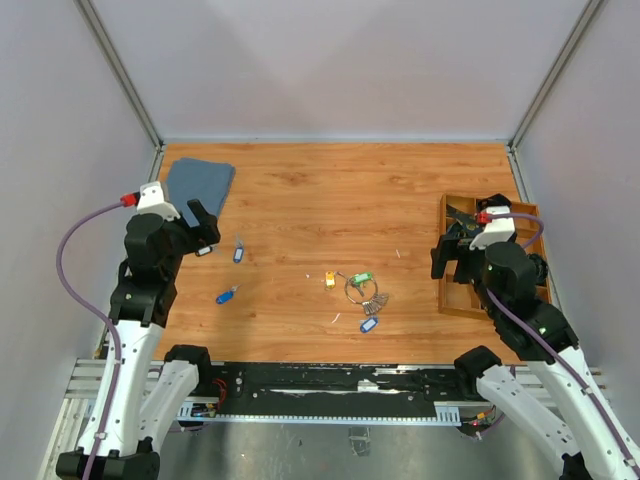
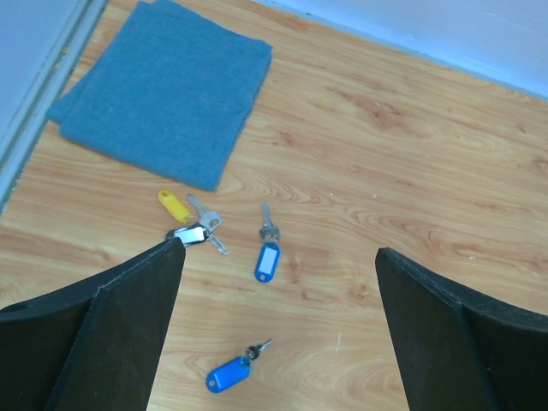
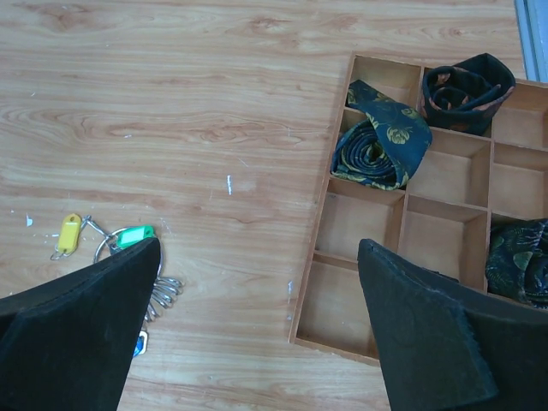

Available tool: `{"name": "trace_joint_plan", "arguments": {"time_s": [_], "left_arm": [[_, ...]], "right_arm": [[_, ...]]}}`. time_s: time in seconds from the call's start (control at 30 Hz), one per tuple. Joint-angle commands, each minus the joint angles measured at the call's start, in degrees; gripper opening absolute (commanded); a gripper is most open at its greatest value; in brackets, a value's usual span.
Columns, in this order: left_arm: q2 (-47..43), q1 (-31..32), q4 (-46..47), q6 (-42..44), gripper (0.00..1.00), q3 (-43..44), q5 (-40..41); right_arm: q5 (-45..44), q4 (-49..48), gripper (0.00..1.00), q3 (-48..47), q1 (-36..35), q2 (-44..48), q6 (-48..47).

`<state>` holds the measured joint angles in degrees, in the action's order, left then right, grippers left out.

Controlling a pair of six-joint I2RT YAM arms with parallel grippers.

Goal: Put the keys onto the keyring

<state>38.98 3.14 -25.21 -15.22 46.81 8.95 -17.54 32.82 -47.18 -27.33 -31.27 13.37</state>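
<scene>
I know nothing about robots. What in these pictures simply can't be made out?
Top view: keyring and silver keys too small to tell which are threaded on.
Right wrist view: right fingers cover the ring's lower part.
Left wrist view: left fingers hide part of the key cluster beside the yellow tag.
Right wrist view: the frame edge cuts off the wooden tray's right side.
</scene>
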Motion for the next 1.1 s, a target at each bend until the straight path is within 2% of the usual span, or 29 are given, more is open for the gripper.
{"name": "trace_joint_plan", "arguments": {"time_s": [0.0,0.4,0.5,0.67,0.8,0.87,1.0,1.07], "left_arm": [[0.4,0.3,3.2,0.4,1.00,-1.4,-7.0],[-0.5,4.1,3.5,0.3,1.00,-3.7,-8.8],[-0.3,8.6,3.4,0.9,0.99,-3.3,-7.1],[-1.5,20.2,2.3,3.2,1.00,-2.8,-1.5],[-2.5,22.1,1.6,3.2,1.00,-2.8,-3.2],[-1.7,22.1,0.6,2.7,1.00,-1.7,-2.4],[-1.3,22.1,1.0,-1.4,1.00,-1.0,0.6],[-2.2,22.1,2.8,-3.4,1.00,-2.2,0.8]], "right_arm": [[-3.1,-1.4,0.99,0.4,0.5,-0.2,-0.7],[-3.1,-0.4,0.99,-0.3,0.5,-2.5,-2.4],[-2.6,0.4,0.99,-0.2,0.5,-3.3,-2.3],[0.8,2.5,0.99,-0.6,0.5,-6.5,-1.4],[8.5,3.1,1.00,-0.7,0.5,-12.1,0.1],[13.1,3.0,0.92,-0.7,0.5,-16.2,0.9],[19.6,1.8,0.68,-0.7,0.5,-23.6,3.6],[23.2,-0.5,0.64,0.1,0.4,-26.9,5.1]]}}
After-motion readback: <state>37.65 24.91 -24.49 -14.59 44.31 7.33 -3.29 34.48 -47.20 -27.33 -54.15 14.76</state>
